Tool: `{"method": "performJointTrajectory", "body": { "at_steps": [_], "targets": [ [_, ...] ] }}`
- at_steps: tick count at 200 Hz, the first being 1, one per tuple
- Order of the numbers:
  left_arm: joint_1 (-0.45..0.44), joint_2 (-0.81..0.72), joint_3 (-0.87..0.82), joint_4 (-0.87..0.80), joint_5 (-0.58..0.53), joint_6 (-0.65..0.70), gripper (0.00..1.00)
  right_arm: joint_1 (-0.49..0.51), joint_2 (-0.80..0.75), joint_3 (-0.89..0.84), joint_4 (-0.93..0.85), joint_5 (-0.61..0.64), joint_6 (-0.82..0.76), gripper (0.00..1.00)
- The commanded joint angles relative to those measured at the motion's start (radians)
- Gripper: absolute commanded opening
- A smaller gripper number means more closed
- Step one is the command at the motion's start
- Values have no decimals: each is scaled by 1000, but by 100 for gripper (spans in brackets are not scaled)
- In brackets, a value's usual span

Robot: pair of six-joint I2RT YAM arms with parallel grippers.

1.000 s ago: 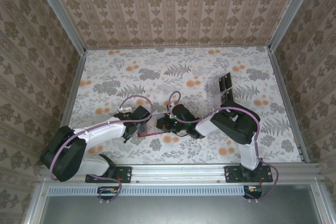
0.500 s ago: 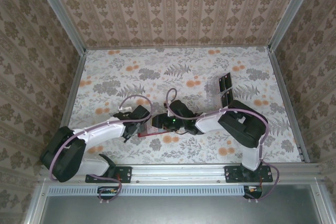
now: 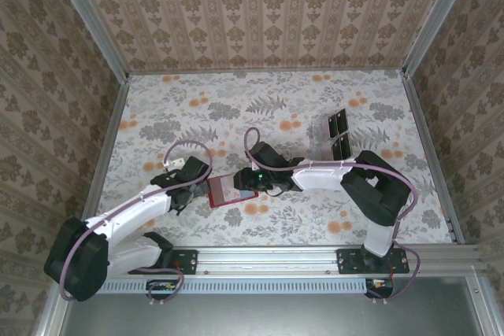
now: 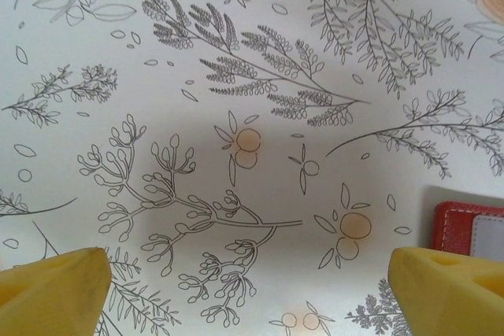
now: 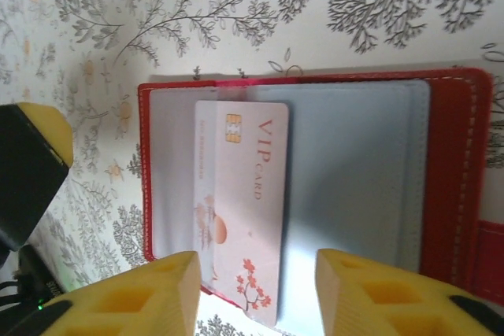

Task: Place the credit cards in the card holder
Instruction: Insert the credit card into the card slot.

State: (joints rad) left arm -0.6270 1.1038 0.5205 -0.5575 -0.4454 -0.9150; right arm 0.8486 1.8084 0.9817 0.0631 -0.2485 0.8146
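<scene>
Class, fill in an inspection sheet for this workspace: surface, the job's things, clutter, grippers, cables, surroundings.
Surface: floral tablecloth, lying flat.
Job's things: red card holder lies open; one VIP card lies over its clear pockets, one end sticking out past the holder's edge. Whether it is tucked in is unclear.
Clutter: clear rack with black panels, right of the holder and apart from it.
Grippers: left gripper open over bare cloth beside the holder; right gripper open, fingers either side of the card's end.
Cables: purple cables loop above both arms.
Surroundings: patterned walls on three sides; metal rail at the near edge.
</scene>
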Motion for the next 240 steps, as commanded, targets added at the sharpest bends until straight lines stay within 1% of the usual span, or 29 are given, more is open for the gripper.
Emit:
{"method": "performJointTrajectory", "body": {
  "at_steps": [1,7,31,102,153,174,207,240],
  "targets": [
    [3,-6,-29,-8,25,25,100,-6,9,40,-81,47,-48,38],
    [3,-4,-36,-1,29,25,100,-4,18,44,-78,46,-46,36],
    [3,8,-49,9,34,25,100,-3,44,59,-70,38,-42,33],
    [1,108,-39,77,52,41,100,10,114,101,-50,5,-22,31],
    [-2,149,-38,106,60,51,100,24,115,113,-49,-3,-20,15],
    [-4,155,-43,113,60,52,100,30,119,122,-51,-9,-21,11],
    [-7,162,-43,123,60,53,100,45,133,145,-60,-14,-20,7],
    [-10,168,-43,129,62,54,100,62,155,177,-70,-19,-20,7]
  ]
}}
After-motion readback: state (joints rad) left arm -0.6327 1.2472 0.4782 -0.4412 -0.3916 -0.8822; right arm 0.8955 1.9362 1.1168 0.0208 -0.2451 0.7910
